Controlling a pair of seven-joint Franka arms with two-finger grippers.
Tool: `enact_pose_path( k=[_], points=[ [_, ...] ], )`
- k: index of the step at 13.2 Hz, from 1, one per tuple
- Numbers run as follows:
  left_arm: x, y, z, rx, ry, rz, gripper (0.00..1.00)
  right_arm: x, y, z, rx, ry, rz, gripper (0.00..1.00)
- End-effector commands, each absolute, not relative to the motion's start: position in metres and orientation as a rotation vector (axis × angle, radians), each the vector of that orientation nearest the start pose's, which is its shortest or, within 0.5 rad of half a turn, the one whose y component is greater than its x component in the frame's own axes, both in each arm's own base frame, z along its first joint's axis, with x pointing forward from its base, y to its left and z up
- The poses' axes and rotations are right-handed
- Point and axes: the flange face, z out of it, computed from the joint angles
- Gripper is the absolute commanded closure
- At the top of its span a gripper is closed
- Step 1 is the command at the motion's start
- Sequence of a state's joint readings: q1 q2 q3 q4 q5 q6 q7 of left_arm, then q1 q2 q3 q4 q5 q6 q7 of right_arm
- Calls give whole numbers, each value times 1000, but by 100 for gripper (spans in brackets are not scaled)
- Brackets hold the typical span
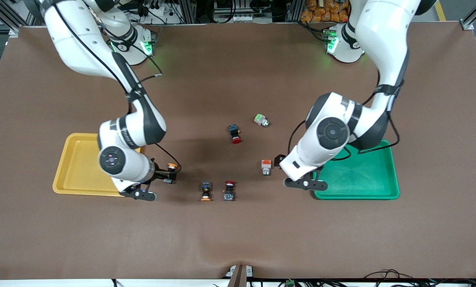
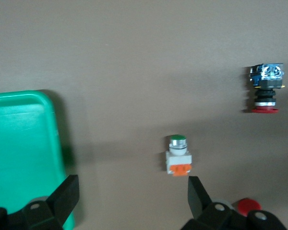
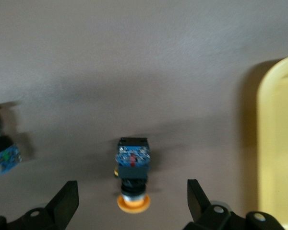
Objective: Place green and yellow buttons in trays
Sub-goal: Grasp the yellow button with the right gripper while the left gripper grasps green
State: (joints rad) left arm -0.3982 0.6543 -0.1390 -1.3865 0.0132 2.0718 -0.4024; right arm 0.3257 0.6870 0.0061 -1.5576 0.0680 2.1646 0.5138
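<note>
Six buttons and switches of the task lie on the brown table, none in a tray. One yellow-capped button lies just beside the yellow tray, under the right gripper, whose fingers stand wide apart with nothing between them but this button below. The second yellow-capped button lies nearer to the front camera, beside a red-capped switch. The white button with orange top lies near the green tray, toward the middle of the table. The left gripper hovers over the table between this button and the green tray, its fingers also wide apart and empty. The white button with light-green top lies farther from the front camera, and a second red-capped switch is beside it, toward the right arm's end. No writing can be read on the buttons or trays; a small text on the right arm's sleeve is not legible.
</note>
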Motion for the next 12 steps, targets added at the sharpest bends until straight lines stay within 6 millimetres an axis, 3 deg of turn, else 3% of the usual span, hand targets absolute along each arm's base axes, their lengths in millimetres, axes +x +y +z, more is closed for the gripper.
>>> enact_pose_path(
  k=[1, 4, 6, 8, 10, 11, 12],
  points=[
    [640, -374, 306, -3218, 157, -57, 0, 641, 240, 219, -3097, 432, 120, 0],
    [630, -396, 275, -3224, 162, -68, 0, 641, 238, 197, -3114, 421, 117, 0],
    [622, -405, 263, -3221, 149, -47, 0, 641, 235, 194, -3117, 425, 119, 0],
    [617, -405, 255, -3215, 100, -22, 0, 638, 232, 187, -3121, 433, 136, 46],
    [613, -408, 239, -3210, 92, 3, 0, 634, 233, 181, -3115, 427, 108, 85],
    [609, -413, 231, -3215, 98, 3, 0, 632, 231, 177, -3115, 430, 107, 100],
    [609, -412, 222, -3214, 94, 8, 0, 632, 229, 177, -3114, 435, 107, 100]
  ],
)
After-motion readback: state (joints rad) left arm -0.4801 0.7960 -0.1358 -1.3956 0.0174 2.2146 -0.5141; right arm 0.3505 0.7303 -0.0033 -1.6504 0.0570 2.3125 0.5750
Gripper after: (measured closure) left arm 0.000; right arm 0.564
